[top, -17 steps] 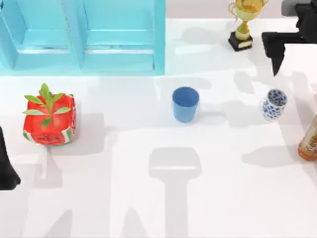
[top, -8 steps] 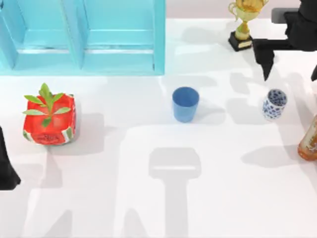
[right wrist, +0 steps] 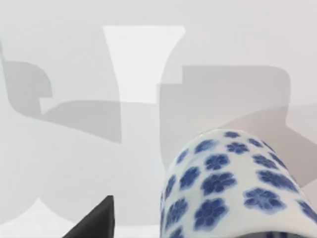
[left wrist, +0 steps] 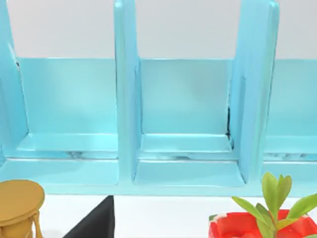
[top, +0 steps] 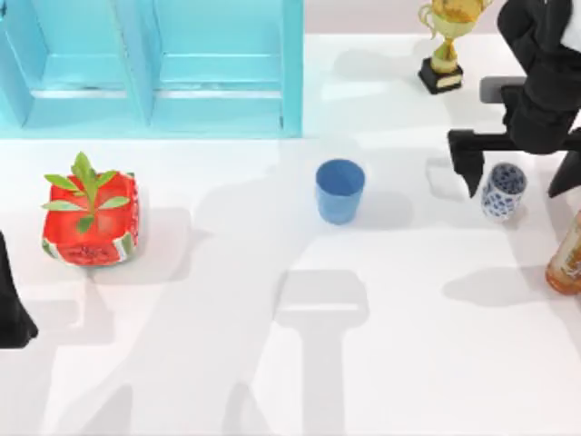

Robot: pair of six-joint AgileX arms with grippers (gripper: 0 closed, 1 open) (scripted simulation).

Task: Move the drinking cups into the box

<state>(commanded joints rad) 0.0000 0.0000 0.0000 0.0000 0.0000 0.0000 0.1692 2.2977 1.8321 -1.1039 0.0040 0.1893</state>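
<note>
Since a moment ago, right gripper [top: 514, 173] has dropped from beside the gold trophy [top: 448, 41] to straddle the floral cup [top: 503, 191].
Its fingers are spread wide, one either side of that cup, not touching it. Blue cup [top: 340, 191] stands mid-table, well apart from the turquoise box [top: 150, 68]. Left arm [top: 13, 304] sits parked at the table's left edge, its gripper state impossible to tell.

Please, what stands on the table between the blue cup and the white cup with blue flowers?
Nothing stands there. In the top view, only bare table with shadows separates the blue cup from the floral cup; the right gripper's open fingers straddle the floral cup.
</note>
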